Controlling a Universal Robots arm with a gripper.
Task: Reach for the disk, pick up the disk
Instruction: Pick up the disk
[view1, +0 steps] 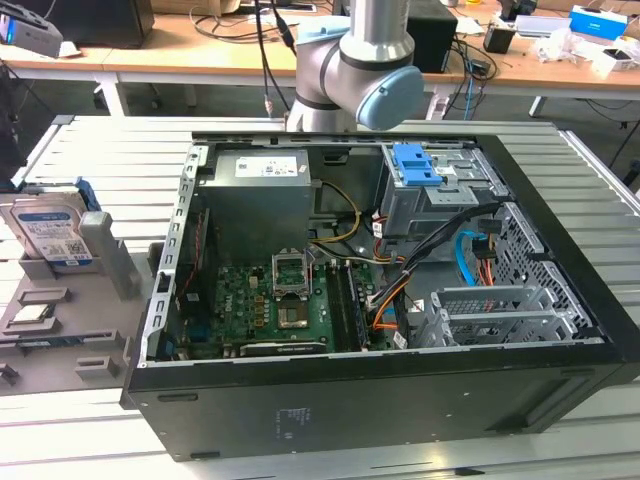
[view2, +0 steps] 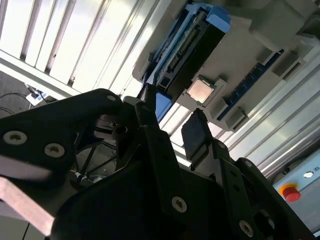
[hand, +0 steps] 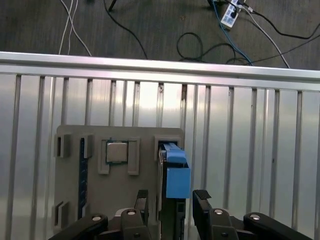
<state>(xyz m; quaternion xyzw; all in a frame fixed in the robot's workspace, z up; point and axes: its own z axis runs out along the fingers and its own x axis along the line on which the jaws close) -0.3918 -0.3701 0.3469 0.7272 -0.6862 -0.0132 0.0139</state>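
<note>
I see the disk (view1: 46, 236) standing on its edge in a slot of the grey stand (view1: 108, 262), on the exterior view's left, beside the open case (view1: 400, 410). Its white label with the blue band faces the camera. The stand and the case are both on the slatted metal table (view1: 100, 150). The arm (view1: 350, 60) shows behind the case, at its far side. Inside the case a blue latch (view1: 415, 165) sits on top of the metal drive cage.

In the first wrist view the gripper (hand: 171, 197) looks down on the stand (hand: 70, 185). Its two black fingers (hand: 142, 202) are spread, and the disk (hand: 172, 175) appears in the gap between them, seen from its thin edge, with a blue rail (hand: 178, 184) on it. A square chip (hand: 116, 151) lies flat in a recess of the stand, just beside the disk's slot. Behind the table (hand: 240, 150) there is dark floor with loose cables (hand: 195, 42).

In the second wrist view the gripper (view2: 172, 107) is also spread and holds nothing. Here the fingers (view2: 196, 132) are apart from the disk (view2: 192, 47), with bare stand (view2: 250, 50) and the chip (view2: 201, 90) showing past them. So the fingers are not touching the disk. A red button (view2: 289, 191) shows at the edge of this view
</note>
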